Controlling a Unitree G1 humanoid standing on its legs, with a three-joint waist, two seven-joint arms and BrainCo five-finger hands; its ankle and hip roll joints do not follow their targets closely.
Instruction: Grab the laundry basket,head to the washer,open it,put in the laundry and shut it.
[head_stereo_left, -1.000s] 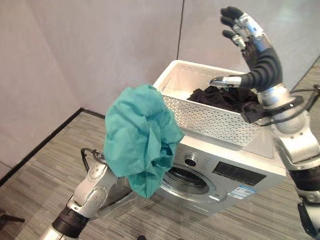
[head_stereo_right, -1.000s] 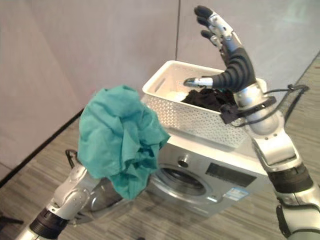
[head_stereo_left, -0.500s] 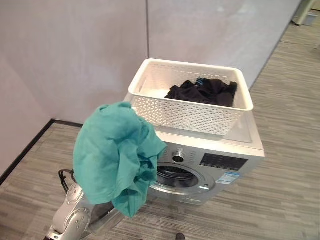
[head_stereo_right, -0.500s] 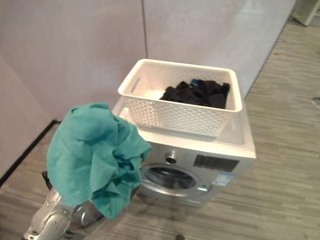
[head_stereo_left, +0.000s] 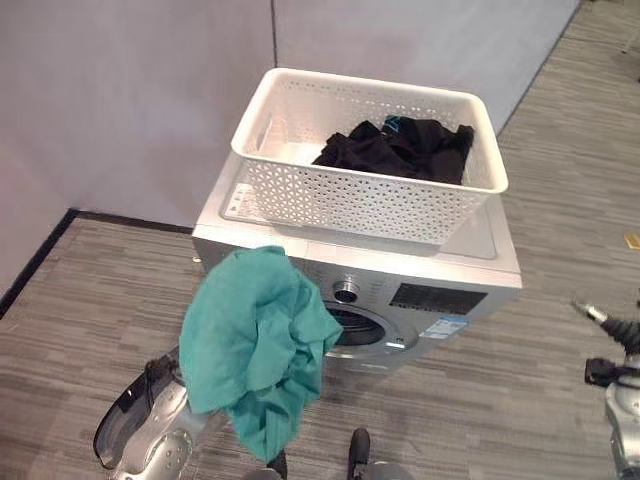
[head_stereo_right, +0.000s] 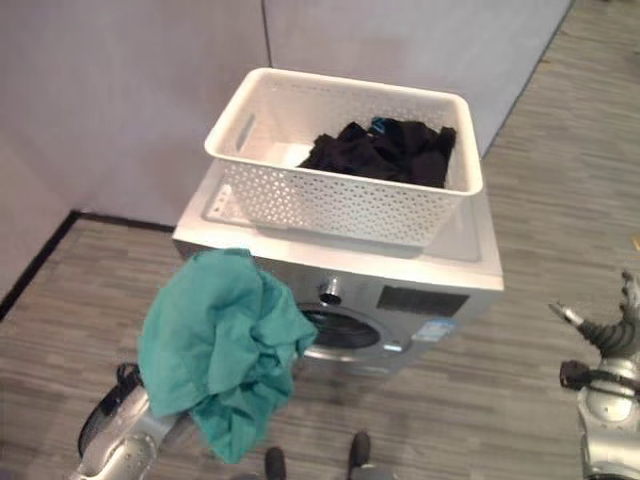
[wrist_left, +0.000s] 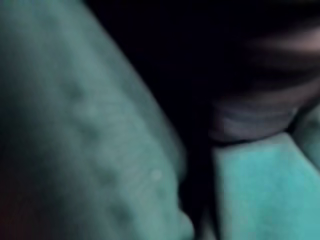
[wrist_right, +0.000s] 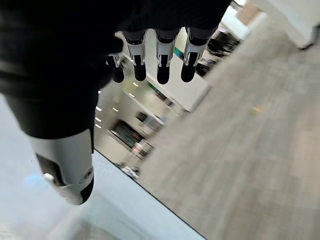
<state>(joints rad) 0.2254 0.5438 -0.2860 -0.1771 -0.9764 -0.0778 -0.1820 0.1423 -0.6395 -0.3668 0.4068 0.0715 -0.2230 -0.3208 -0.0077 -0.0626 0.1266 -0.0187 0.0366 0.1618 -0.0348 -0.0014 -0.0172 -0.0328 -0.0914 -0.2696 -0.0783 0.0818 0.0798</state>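
A teal garment (head_stereo_left: 258, 345) drapes the robot's left arm before the washer (head_stereo_left: 430, 285), its fingers hidden, grip unclear. The right hand (wrist_right: 155, 55) hangs relaxed, empty. Black laundry (head_stereo_left: 395, 150) waits in the basket (head_stereo_left: 360, 195) atop the washer; loading comes next.

The laundry basket (head_stereo_left: 365, 190) sits on top of the washer (head_stereo_left: 440, 270), with clothes (head_stereo_left: 395, 150) in its right half. The washer stands against the wall (head_stereo_left: 130, 100). A cloth (head_stereo_left: 258, 345) hangs before the washer's left front, partly covering the door opening (head_stereo_left: 360, 335). The right hand (wrist_right: 155, 55) is off to the washer's right, over the floor (head_stereo_left: 80, 300)
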